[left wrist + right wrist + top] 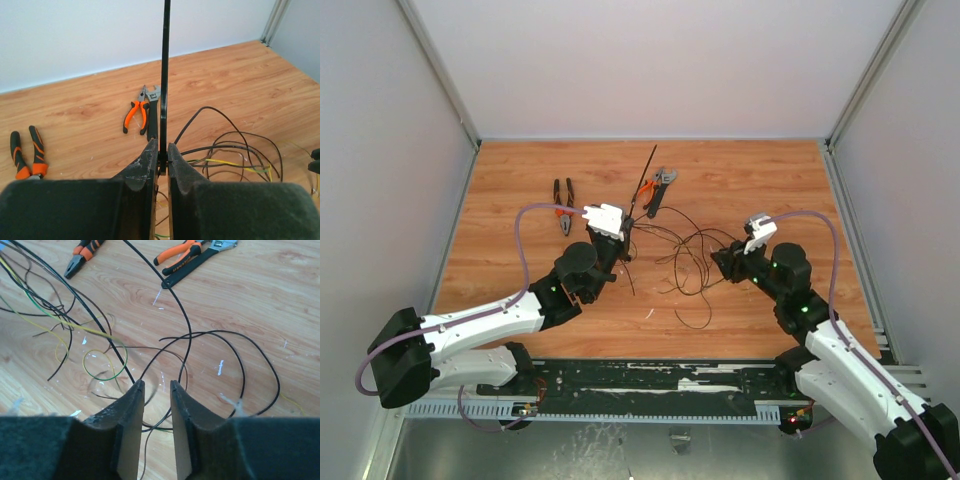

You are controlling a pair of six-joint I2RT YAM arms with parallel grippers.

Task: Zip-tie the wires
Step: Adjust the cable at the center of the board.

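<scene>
I have the left gripper (160, 159) clamped on the base of the zip tie (164, 75), and the strip stands up stiff from between the jaws, slanting toward the far edge of the table (770, 180). Held by one end like this, its free length is ready to be threaded round a bundle.

The wires (680, 250) lie loose in the middle of the table, just right of that gripper and not yet gathered. The right gripper (157, 387) sits low at the tangle's right side. Its jaws are apart by a narrow gap with bare wood showing through. A black loop runs down close to the fingertips, but I see nothing pinched. I judge it is there to collect strands so the tie has something to wrap.

Behind the tie, near the far edge, lie orange-handled pliers (135, 114) and a wrench (152, 125), side by side. A second pair of pliers (563, 207) lies further left. None blocks the wires. The real nuisance is the sprawl itself: wide, springy loops spread flat across the wood.
</scene>
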